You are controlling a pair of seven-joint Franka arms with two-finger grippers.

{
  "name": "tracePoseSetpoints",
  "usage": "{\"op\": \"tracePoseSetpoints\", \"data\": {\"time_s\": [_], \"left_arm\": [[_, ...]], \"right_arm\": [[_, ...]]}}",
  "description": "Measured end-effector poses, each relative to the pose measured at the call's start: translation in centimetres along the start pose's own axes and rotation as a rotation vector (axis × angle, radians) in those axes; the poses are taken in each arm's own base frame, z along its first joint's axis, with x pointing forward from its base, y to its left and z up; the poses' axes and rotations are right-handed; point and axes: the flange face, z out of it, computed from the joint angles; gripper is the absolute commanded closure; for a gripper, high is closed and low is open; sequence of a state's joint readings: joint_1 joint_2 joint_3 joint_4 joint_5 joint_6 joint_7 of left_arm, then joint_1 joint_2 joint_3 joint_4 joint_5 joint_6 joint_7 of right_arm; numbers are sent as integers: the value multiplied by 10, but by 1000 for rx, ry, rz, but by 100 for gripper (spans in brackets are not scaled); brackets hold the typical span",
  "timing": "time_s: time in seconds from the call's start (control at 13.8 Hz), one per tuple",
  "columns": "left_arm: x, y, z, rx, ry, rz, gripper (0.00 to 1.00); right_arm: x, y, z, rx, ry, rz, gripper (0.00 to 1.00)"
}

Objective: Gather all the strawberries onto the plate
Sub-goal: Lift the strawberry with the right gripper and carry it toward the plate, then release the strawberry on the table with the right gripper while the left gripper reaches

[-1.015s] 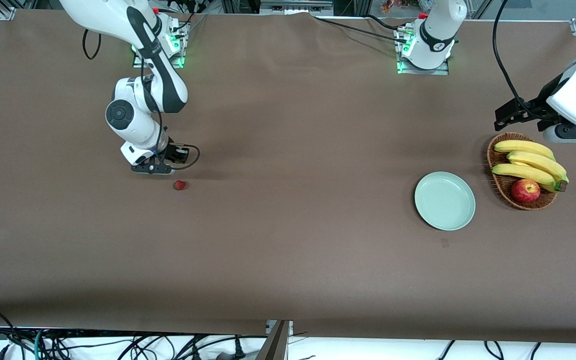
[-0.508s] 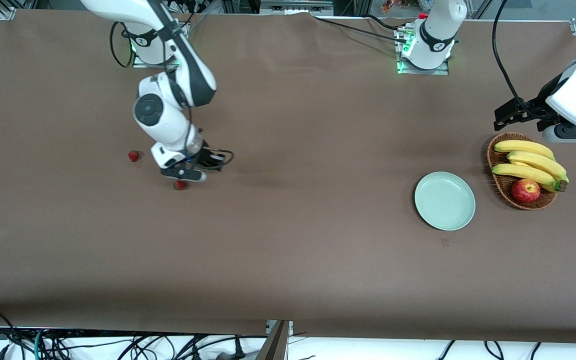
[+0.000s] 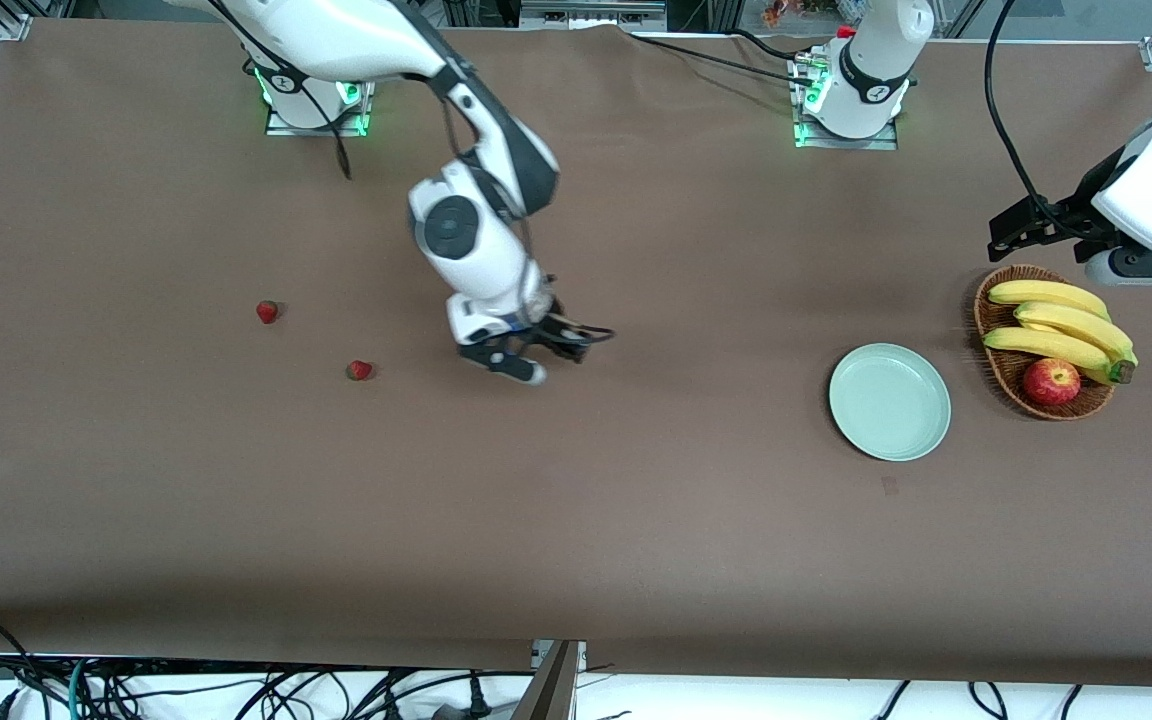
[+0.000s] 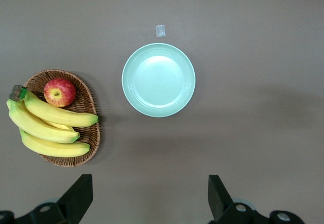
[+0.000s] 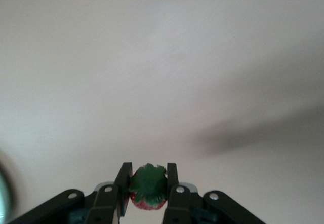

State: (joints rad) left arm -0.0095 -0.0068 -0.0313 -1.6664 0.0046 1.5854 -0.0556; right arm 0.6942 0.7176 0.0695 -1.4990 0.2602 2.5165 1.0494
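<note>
Between your right gripper's (image 5: 147, 188) shut fingers sits one strawberry (image 5: 147, 187), aloft over bare table; two strawberries (image 3: 359, 370) lie toward its arm's end. Your left gripper (image 4: 149, 198) waits open above the table.

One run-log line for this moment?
right pincer: shut on strawberry, over table | left pincer: open, waiting | plate: empty
</note>
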Motion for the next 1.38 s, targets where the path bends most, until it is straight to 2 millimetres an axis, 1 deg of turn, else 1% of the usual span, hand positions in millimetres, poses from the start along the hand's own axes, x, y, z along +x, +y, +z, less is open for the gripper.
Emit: {"op": "tracePoseSetpoints", "data": {"time_s": [0.07, 0.15, 0.22, 0.29, 0.44, 0.51, 0.58, 0.73, 0.87, 0.94, 1.02, 1.16, 1.23, 1.38], "left_arm": [[0, 0, 0, 0, 0, 0, 0], [0, 0, 0, 0, 0, 0, 0], [0, 0, 0, 0, -2, 0, 0], [0, 0, 0, 0, -3, -1, 0], [0, 0, 0, 0, -5, -1, 0], [-1, 0, 0, 0, -6, -1, 0], [-1, 0, 1, 0, -7, -1, 0], [-1, -1, 1, 0, -8, -1, 0], [-1, 0, 1, 0, -8, -1, 0], [-1, 0, 1, 0, -8, -1, 0], [-1, 0, 1, 0, -10, -1, 0], [-2, 0, 1, 1, -17, -2, 0], [-2, 0, 2, 1, -19, -3, 0], [-2, 0, 2, 1, -22, -4, 0]], "right_arm": [[-15, -19, 12, 40, 5, 29, 84], [-28, -33, 23, 82, 11, 51, 84], [-41, -42, 36, 121, 18, 62, 84], [-54, -46, 51, 155, 25, 65, 84], [-75, -44, 77, 179, 31, 60, 84], [-79, -42, 84, 179, 33, 55, 84], [-79, -41, 87, 175, 38, 49, 84], [-74, -39, 88, 163, 67, 14, 84], [-69, -34, 95, 142, 94, -19, 83], [-68, -31, 99, 132, 98, -26, 80], [-69, -29, 103, 125, 98, -30, 70], [-69, -25, 108, 115, 99, -33, 67], [-68, -23, 111, 109, 102, -35, 55], [-67, -18, 117, 97, 108, -42, 39]]}}
